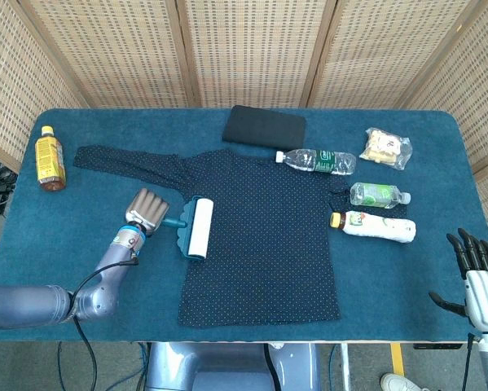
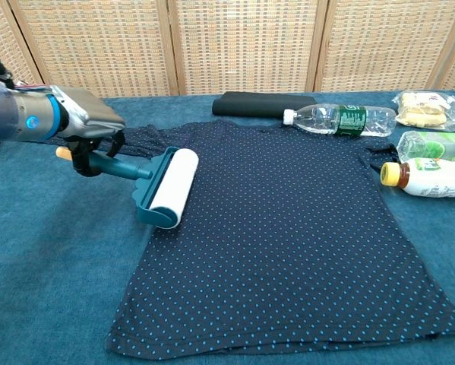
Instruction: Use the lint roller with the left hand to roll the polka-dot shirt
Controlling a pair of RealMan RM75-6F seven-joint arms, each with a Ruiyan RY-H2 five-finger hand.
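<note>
The dark polka-dot shirt lies flat in the middle of the blue table, one sleeve stretched to the far left. My left hand grips the teal handle of the lint roller. The white roll lies on the shirt's left edge, roughly along its side seam. My right hand hovers over the table's front right corner with fingers spread, holding nothing; the chest view does not show it.
A black folded cloth lies behind the shirt. Three plastic bottles and a snack bag sit to the right. An amber drink bottle lies at the far left.
</note>
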